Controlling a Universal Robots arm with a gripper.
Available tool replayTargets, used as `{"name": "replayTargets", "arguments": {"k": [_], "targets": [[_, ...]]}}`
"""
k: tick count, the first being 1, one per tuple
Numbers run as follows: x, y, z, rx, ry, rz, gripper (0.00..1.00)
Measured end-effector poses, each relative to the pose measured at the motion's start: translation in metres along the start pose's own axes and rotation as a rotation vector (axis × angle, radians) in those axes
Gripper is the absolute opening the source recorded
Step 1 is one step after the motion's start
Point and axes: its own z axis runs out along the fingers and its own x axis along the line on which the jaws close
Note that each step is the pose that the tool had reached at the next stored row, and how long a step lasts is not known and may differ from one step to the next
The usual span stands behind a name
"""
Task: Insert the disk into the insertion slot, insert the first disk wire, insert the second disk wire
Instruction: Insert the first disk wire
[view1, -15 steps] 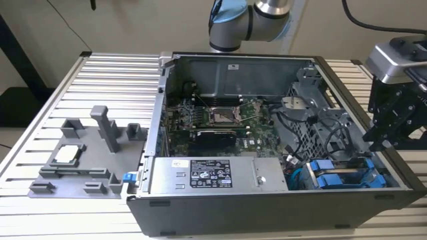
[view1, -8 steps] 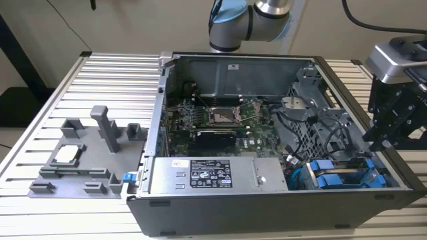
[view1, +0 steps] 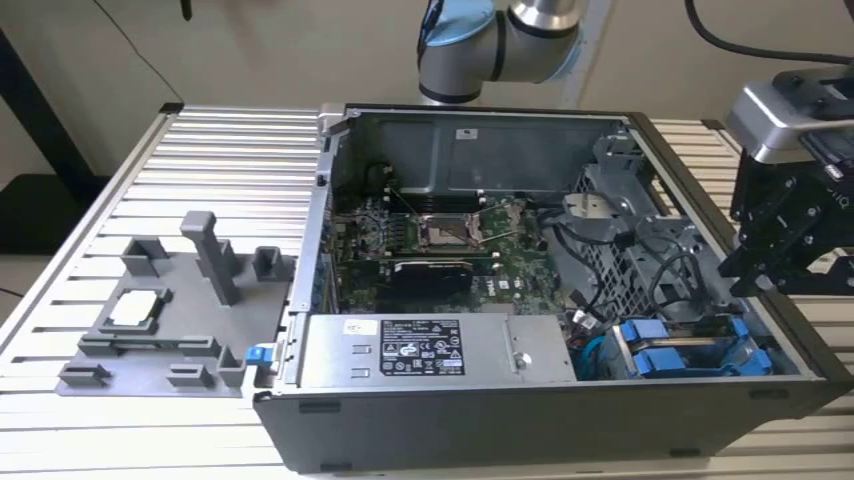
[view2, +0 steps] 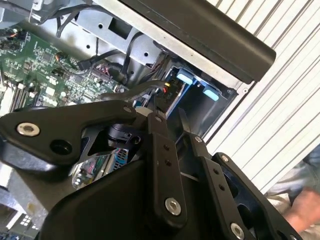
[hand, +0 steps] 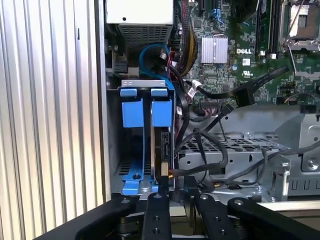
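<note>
Currently, the slatted table (view1: 200, 160) carries an open computer case (view1: 534, 420), which takes up the centre and right of the exterior view. My arm (view1: 494, 50) enters at the top centre of that frame. Inside the case, the motherboard (view1: 441, 230) lies at centre, with the power supply (view1: 427, 350) below it along the case's lower edge. A perforated grey cage (view1: 627, 230) stands toward the exterior view's right. A grey fixture (view1: 160, 330) rests on the table at the lower left of the frame, apart from the case. My gripper (view1: 745, 278) hangs at the exterior view's right edge, above the case's lower-right corner. The insertion slot (hand: 142, 84) occupies that corner. The disk (hand: 162, 145) stands seated in it on edge, blue tab outward. A second blue-tabbed bay (hand: 129, 107) sits empty just beside the disk in the same cage. A black wire (hand: 200, 167) runs to a connector that touches the disk's near edge; I cannot tell whether the connector is fully seated. In both wrist views my fingers (hand: 157, 215) stand slightly apart, close to that connector. They grip nothing that I can make out.
</note>
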Motion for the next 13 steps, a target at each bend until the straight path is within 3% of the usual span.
{"name": "replayTargets", "arguments": {"k": [3, 7, 8, 13], "targets": [[-0.0003, 0.0024, -0.0001, -0.0037, -0.0456, 0.004, 0.27], [-0.0005, 0.0055, -0.0002, -0.009, -0.1153, 0.01, 0.27], [-0.001, 0.0064, -0.0003, -0.0104, -0.1262, 0.011, 0.27], [-0.0182, 0.0127, 0.001, -0.0126, -0.1237, 0.011, 0.27]]}}
